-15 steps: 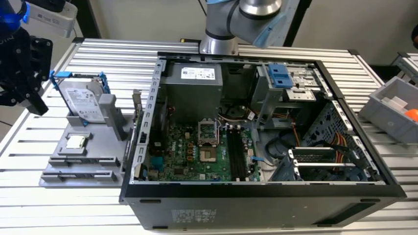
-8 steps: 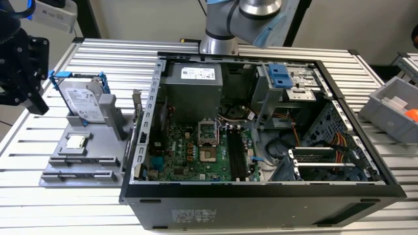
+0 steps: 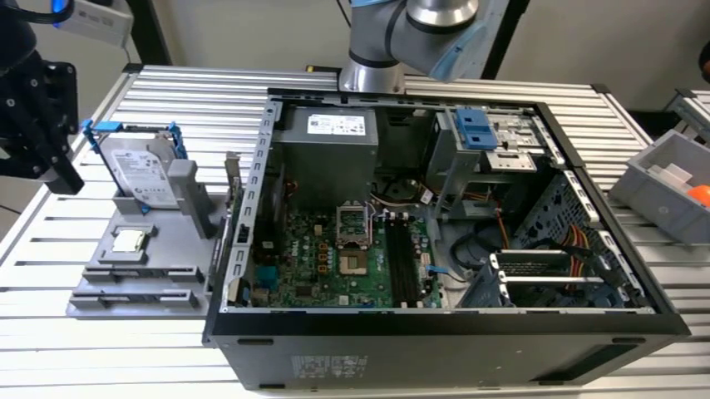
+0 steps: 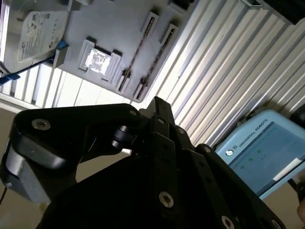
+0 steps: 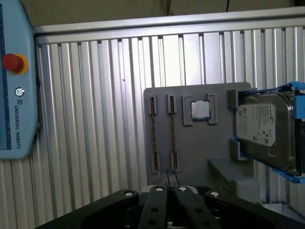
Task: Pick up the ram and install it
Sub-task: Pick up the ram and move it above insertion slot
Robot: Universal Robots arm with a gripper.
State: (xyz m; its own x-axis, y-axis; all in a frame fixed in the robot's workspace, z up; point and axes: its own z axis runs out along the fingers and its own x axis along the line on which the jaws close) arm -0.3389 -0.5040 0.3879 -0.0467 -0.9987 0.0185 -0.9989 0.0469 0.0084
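The end effector [image 5: 169,190] is clenched on nothing: in both wrist views the black fingers [image 4: 157,102] meet at the tips with no part between them. It hangs over the ribbed metal desk [image 5: 95,119], just short of the gray holder [image 5: 200,148] and not touching anything on it.

The ram [image 5: 172,133] is parked in that holder, standing on edge in a narrow slot, so it looks like a thin line. A second ram stick [image 5: 153,133] stands in the slot right beside it, parallel. Neither is in the computer yet.

On the same holder, the small square CPU chip [image 5: 200,110] lies flat in its pocket just past the 2 sticks. Beyond that, the silver hard drive [image 5: 264,126] leans in its blue bracket [image 5: 298,88].

Off to the other side of the holder, a light blue teach pendant [image 5: 14,95] with a red button [image 5: 13,63] rests on the desk.

In the exterior view, the holder is on the exterior view's left, just beside the opened PC case [image 3: 444,332]. The green motherboard [image 3: 322,266] faces up inside, with its long dark memory slots [image 3: 405,262] near the middle. A gray bin [image 3: 666,179] sits on the exterior view's right, well apart from the holder.
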